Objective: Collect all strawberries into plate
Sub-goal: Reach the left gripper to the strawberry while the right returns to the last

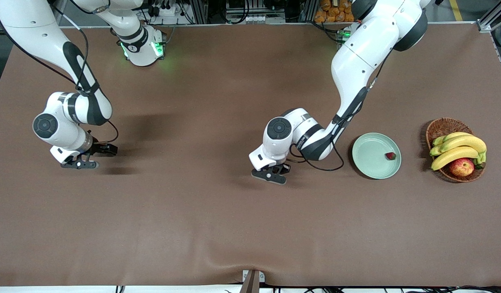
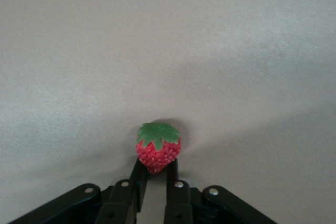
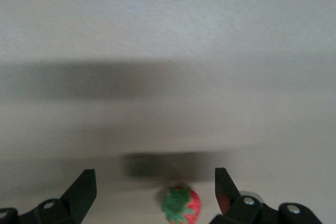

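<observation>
- Front view shows a wide brown counter point(image 1: 218, 228) with two white robot arms reaching onto it from their bases along the top edge.
- The left gripper point(image 1: 271, 174) is low over the middle of the counter, beside the plate on the side toward the right arm's end.
- In the left wrist view, the left gripper point(image 2: 156, 174) has its jaws nearly closed on a red strawberry point(image 2: 158, 148) with a green leafy top, pinching the berry's lower tip while the berry sits at the brown surface.
- The right gripper point(image 1: 81, 162) is low over the counter toward the right arm's end, well apart from the left gripper.
- In the right wrist view, the right gripper point(image 3: 156, 184) has its jaws spread wide, holding nothing; a second strawberry point(image 3: 181, 204) lies on the counter between them, touching neither finger.
- A pale green plate point(image 1: 370, 160) rests on the counter toward the left arm's end, with a third strawberry point(image 1: 390, 156) lying in it near the rim.
- A wicker basket point(image 1: 439, 127) stands beside the plate, closer to the left arm's end, holding bananas point(image 1: 458, 148) and an apple point(image 1: 462, 167).
</observation>
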Motion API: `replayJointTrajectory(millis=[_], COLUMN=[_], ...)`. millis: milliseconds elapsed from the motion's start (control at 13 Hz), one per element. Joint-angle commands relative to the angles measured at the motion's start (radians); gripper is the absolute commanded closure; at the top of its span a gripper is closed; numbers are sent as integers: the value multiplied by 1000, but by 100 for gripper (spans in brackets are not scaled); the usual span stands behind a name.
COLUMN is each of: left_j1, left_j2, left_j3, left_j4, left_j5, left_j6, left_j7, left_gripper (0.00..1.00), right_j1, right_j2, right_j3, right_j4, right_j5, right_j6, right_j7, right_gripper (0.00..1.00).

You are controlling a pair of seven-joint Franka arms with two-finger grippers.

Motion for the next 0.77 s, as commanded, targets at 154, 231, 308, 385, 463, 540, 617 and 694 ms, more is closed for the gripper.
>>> replayJointTrajectory(millis=[154, 231, 308, 385, 463, 540, 617, 694], left_j1=[50, 53, 71, 107, 154, 211, 269, 336], left_j2=[-60, -80, -116, -161, -205, -250, -299, -355], left_j3=[-1, -1, -1, -11, -43, -71, -97, -122], left_j4=[-24, -35, -67, -114, -171, -229, -298, -379], left_j5=[28, 27, 21, 18, 16, 16, 16, 16], left_j6=[-6, -9, -10, -10, -10, -12, -10, -12], left_j7=[15, 13, 13, 18, 18, 20, 26, 49], left_gripper=[100, 100, 100, 100, 100, 100, 100, 100], right_j1=[-53, -53, -53, -52, -52, -52, -52, -52], right_j2=[-40, -37, -36, -36, -36, -34, -34, -33], right_j3=[23, 23, 23, 23, 23, 23, 23, 23], right_j4=[-51, -51, -51, -51, -51, -51, -51, -51], right_j5=[-9, -6, 4, 13, 14, 14, 14, 14], right_j6=[-40, -50, -62, -74, -91, -100, -105, -105], right_j7=[-23, -23, -23, -23, -23, -24, -24, -24], right_gripper=[0, 0, 0, 0, 0, 0, 0, 0])
